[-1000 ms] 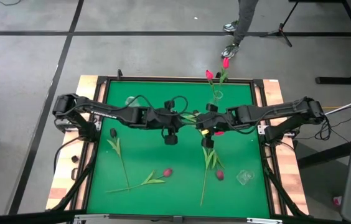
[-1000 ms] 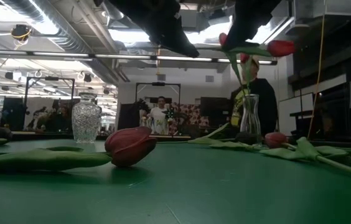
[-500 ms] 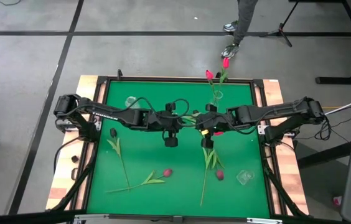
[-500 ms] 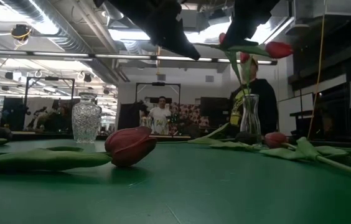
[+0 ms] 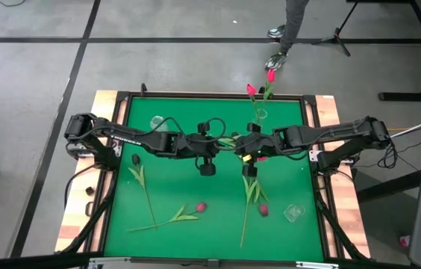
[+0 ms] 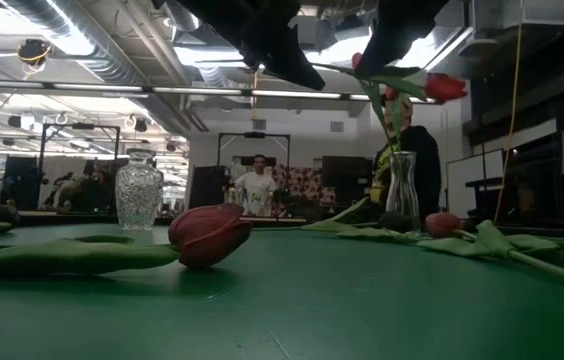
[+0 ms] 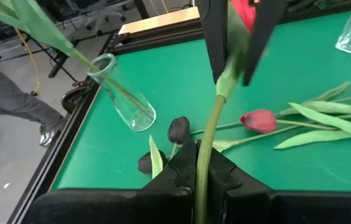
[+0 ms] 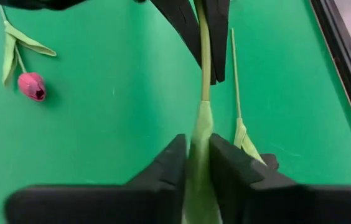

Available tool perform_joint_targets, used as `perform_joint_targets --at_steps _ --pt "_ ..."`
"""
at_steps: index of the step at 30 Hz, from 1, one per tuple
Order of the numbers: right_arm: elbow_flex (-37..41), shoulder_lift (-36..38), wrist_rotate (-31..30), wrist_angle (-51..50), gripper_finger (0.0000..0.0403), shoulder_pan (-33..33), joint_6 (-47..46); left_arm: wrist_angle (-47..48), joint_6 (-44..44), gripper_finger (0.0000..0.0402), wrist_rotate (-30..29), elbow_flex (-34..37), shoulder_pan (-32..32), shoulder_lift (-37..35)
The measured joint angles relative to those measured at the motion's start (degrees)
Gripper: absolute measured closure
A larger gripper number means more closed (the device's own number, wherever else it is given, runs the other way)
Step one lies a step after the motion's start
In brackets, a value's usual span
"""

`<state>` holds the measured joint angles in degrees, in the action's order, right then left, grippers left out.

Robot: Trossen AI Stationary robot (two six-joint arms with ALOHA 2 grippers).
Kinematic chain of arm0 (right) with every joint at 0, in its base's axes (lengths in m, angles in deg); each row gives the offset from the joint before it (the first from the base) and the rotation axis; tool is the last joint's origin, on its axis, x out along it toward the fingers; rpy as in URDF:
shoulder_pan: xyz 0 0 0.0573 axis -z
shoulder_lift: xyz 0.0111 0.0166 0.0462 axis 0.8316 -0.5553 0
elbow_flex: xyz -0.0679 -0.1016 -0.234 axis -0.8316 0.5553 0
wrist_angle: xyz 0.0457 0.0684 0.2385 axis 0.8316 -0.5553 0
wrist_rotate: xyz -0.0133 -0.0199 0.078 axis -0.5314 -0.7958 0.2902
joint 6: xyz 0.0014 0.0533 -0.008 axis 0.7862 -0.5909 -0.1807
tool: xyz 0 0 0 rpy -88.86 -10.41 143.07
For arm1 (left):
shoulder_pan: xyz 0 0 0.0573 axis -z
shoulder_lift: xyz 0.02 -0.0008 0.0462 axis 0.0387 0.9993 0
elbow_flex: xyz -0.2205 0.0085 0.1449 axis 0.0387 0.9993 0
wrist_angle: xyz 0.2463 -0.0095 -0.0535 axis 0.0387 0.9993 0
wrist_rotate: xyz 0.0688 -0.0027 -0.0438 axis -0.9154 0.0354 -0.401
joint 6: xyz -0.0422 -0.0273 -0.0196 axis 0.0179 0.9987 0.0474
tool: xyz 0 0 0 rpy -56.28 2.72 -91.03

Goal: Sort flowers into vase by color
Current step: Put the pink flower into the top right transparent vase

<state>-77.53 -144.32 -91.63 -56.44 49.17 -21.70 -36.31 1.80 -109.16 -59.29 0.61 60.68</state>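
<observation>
Green stem runs between both pincers above the counter's middle: the left pincer (image 7: pixel 197 163) is pressed onto one end of a red tulip (image 7: pixel 243 12), and the right pincer (image 8: pixel 194 155) pinches the same stem near its leaf, so the flower hangs between the two arms, seemingly mid-handover. Just beyond them, at the far edge of the counter (image 5: pixel 166 190), a slim glass vase (image 5: pixel 260 114) already holds two red tulips (image 5: pixel 261 82), so I judge the sorting begun but far from done. A second, cut-glass vase (image 6: pixel 138 190) toward the far left corner looks empty. Nearer than the slim vase lie loose flowers: a dark tulip (image 5: pixel 136 160), a maroon one (image 5: pixel 200 206) and another (image 5: pixel 263 211), beside a clear glass object (image 5: pixel 292 213); none blocks the way to the vase.
</observation>
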Motion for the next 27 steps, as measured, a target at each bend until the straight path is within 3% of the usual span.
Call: perform_joint_targets --at_steps 5,10,15,19,22,27 --pt "-1.0 1.9 0.1 -1.3 0.0256 0.0 0.1 -0.5 0.5 0.0401 -1.5 0.0 0.0 0.0" --pt "-7.4 5.4 0.4 -6.8 0.0199 -0.1 0.1 -2.3 4.0 0.0401 -2.9 0.0 -0.7 0.0" --pt "-15.9 12.3 1.0 -12.0 0.0186 -0.6 0.1 -10.7 7.6 0.0401 -2.6 0.0 -2.0 -0.2" --pt "-18.2 19.7 0.3 -12.4 0.0185 -4.6 0.0 -18.7 7.9 0.0401 -2.1 0.0 -2.8 -0.5" --pt "-17.6 24.4 -4.1 -11.7 0.0185 -9.6 -2.3 -24.0 9.0 0.0401 -0.6 0.0 -4.2 -1.6" --pt "-12.3 30.2 -15.4 -11.8 0.0185 -18.6 -7.1 -33.6 14.7 0.0401 6.9 1.0 -6.8 -2.6"
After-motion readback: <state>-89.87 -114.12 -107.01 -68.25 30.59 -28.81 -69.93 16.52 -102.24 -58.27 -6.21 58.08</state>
